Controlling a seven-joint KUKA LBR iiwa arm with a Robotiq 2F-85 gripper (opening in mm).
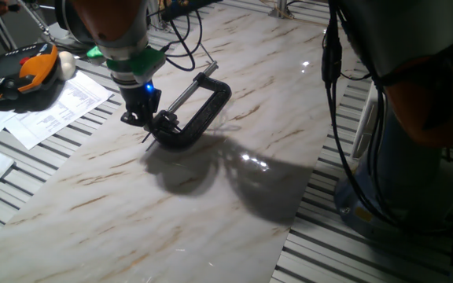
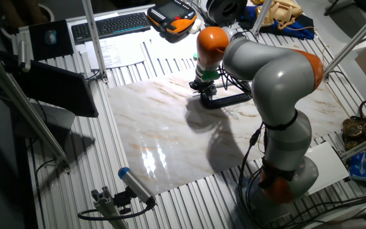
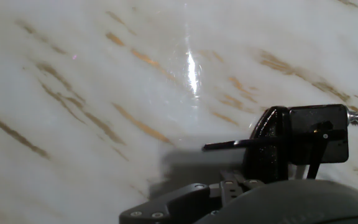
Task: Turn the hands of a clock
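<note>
One gripper over clamp, jaws shut, clock hands plain only in hand view

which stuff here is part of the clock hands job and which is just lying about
Part of the job:
- black clamp
- thin clock hands on the black box held in it
- gripper, down by the clock hands

Just lying about:
- orange-and-black tool
- printed papers
- keyboard

arm: grey rounded links, orange joint bands, orange wrist cap | wrist: green ring with a blue light above the black gripper | cables: black, ran down beside the base | hand view: dark plate with small screws
</note>
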